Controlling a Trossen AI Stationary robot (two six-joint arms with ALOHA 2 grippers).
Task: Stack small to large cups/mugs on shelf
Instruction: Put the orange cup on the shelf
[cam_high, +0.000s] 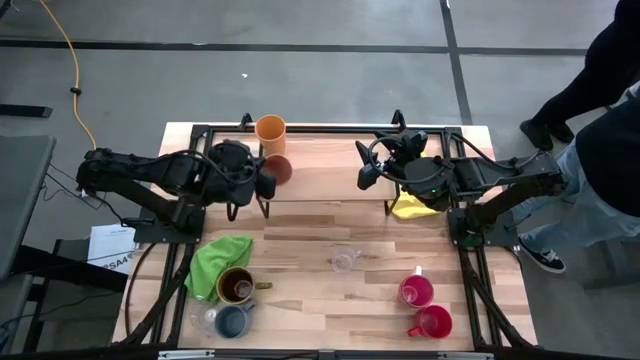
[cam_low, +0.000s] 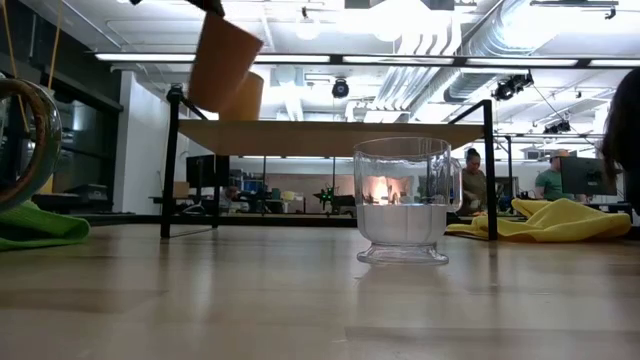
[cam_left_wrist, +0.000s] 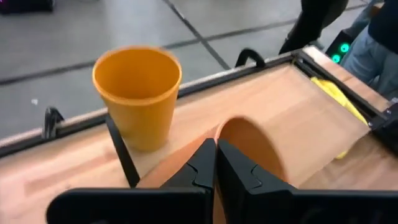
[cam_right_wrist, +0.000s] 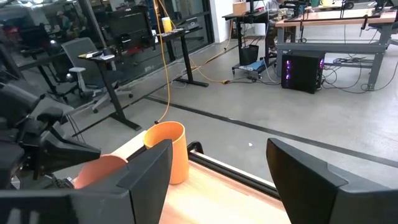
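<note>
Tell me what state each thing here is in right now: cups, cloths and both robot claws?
Yellow-orange cup: upright on the shelf.
Tan cup: tilted, gripped above the shelf.
Left gripper: shut on the tan cup's rim.
Right gripper: open, empty, over the shelf.
Clear glass: upright on the table, empty.
Red mugs: upright.
Green cloth: crumpled.
Yellow cloth: crumpled.

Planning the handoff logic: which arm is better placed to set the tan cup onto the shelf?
Left. The left gripper already pinches the tan cup above the shelf, beside the yellow-orange cup. The right gripper is open and empty.
</note>
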